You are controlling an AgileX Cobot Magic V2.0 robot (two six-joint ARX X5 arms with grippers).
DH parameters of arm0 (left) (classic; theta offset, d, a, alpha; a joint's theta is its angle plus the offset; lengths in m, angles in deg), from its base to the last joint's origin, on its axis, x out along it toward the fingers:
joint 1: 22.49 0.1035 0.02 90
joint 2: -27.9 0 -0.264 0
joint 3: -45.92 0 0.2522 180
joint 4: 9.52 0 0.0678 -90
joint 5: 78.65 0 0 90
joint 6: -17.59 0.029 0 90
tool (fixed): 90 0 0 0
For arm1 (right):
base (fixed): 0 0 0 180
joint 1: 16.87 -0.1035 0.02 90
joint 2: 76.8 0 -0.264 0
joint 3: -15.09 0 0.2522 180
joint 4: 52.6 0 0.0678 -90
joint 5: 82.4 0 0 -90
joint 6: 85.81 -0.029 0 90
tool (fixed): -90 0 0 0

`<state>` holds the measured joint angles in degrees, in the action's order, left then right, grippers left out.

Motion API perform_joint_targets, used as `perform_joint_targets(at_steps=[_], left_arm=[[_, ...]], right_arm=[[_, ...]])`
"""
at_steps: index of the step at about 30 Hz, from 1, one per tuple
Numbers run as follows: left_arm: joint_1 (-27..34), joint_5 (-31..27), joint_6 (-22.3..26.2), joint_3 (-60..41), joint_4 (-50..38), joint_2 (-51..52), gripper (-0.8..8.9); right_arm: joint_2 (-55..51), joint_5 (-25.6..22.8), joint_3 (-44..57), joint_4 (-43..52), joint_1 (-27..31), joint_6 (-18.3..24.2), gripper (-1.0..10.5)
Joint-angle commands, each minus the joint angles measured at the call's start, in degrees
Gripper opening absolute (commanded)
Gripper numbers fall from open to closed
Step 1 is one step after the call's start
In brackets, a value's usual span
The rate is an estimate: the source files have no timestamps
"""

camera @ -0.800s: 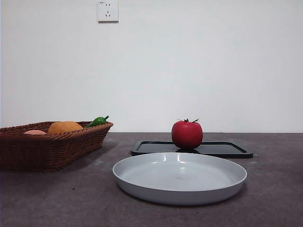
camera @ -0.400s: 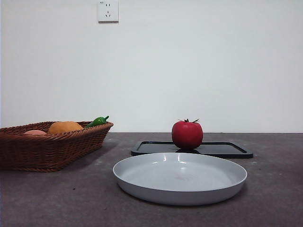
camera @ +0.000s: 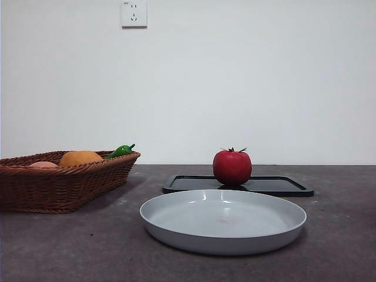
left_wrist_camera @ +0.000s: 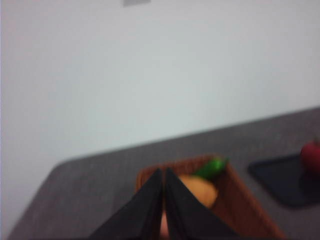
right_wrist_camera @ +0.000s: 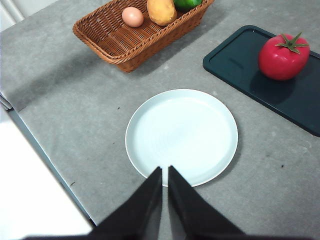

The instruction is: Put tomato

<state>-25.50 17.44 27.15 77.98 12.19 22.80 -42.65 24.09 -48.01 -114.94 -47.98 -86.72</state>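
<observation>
The tomato is round, glossy red, with a dark green calyx. It stands upright on the black tray behind the grey plate. It shows in the right wrist view and at the edge of the left wrist view. My right gripper is shut and empty, high above the table, short of the plate. My left gripper is shut and empty, raised above the table, short of the wicker basket. Neither gripper shows in the front view.
The wicker basket stands at the left with an orange round fruit, a green pepper and a pale egg-like thing. The table's edge runs near the plate in the right wrist view.
</observation>
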Motion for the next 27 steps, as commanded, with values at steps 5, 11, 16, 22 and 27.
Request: perform_joint_targets(at_steps=[5,11,16,22,27], left_arm=[[2.84,-0.46,-0.22,-8.85,-0.26,4.24,0.07],[4.31,-4.17,-1.88,-12.55,-0.26,4.94,0.07],[4.66,-6.58,-2.84,-15.04,-0.28,4.94,0.07],[4.66,-6.58,-2.97,-17.66,0.11,4.94,0.07],[4.63,-6.58,-2.97,-17.66,3.08,4.92,0.07]], right_arm=[[0.17,0.00,-0.24,0.61,-0.42,-0.55,0.1],[0.17,0.00,-0.24,0.61,-0.42,-0.55,0.1],[0.17,0.00,-0.24,0.59,-0.42,-0.55,0.1],[0.17,0.00,-0.24,0.61,-0.42,-0.55,0.1],[0.17,0.00,-0.24,0.59,-0.42,-0.55,0.1]])
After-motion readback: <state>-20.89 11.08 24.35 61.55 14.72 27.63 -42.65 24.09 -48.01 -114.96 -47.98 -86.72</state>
